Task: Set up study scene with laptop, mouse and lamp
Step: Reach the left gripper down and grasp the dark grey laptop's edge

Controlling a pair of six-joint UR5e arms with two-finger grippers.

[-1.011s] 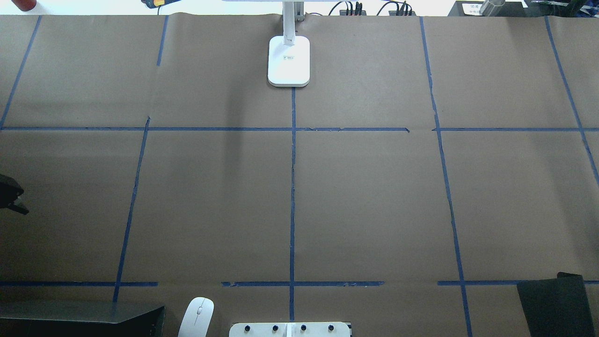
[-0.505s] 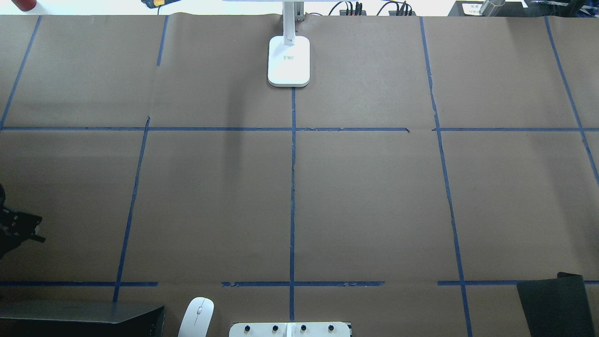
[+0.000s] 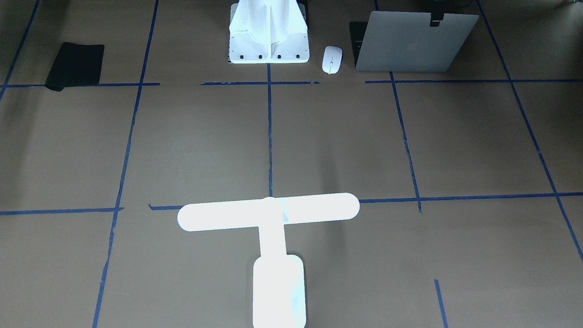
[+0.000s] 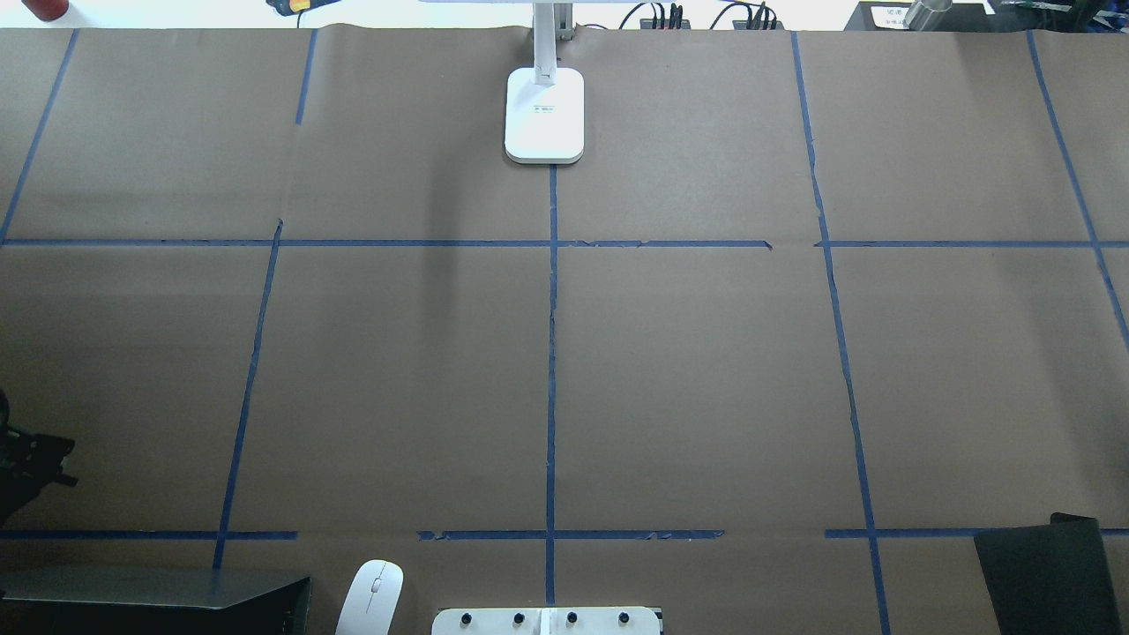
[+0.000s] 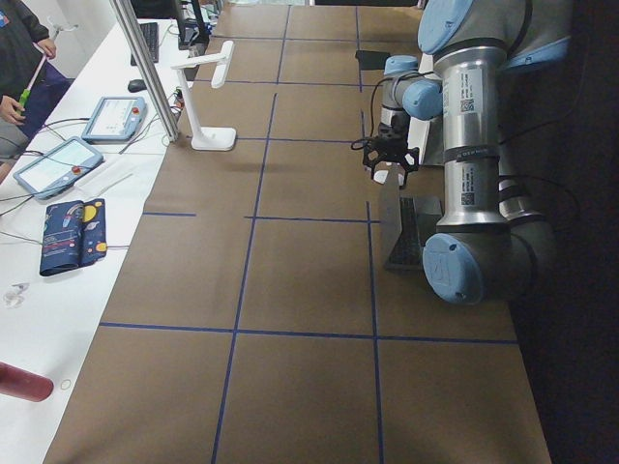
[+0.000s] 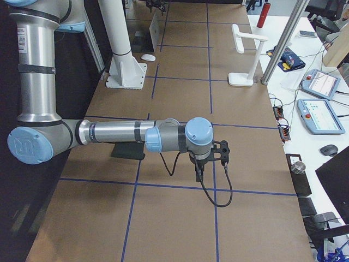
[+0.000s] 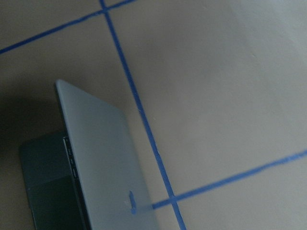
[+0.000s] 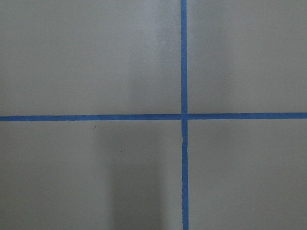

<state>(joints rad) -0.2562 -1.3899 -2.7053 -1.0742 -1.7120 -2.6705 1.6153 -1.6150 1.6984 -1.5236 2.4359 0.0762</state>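
Observation:
The laptop (image 3: 410,43) stands open at the robot's near left, its silver lid with the apple logo facing away from the robot; it also shows in the overhead view (image 4: 150,589) and the left wrist view (image 7: 100,158). The white mouse (image 3: 332,59) lies beside it, next to the stand. The lamp (image 3: 268,214) stands at the far middle of the table, its base (image 4: 544,115) on the centre tape line. My left gripper (image 4: 31,463) hangs above and just beyond the laptop's lid, empty, its fingers apart. My right gripper (image 6: 221,153) hovers over bare paper; it is open and empty.
A black mat (image 3: 75,66) lies at the robot's near right. The white bolted stand (image 3: 268,32) sits at the near middle edge. Blue tape lines grid the brown paper. Tablets and cables lie on the white bench beyond the far edge (image 5: 106,116).
My left gripper has moved along the table's left edge toward the robot, nearing the laptop. Nothing else has moved.

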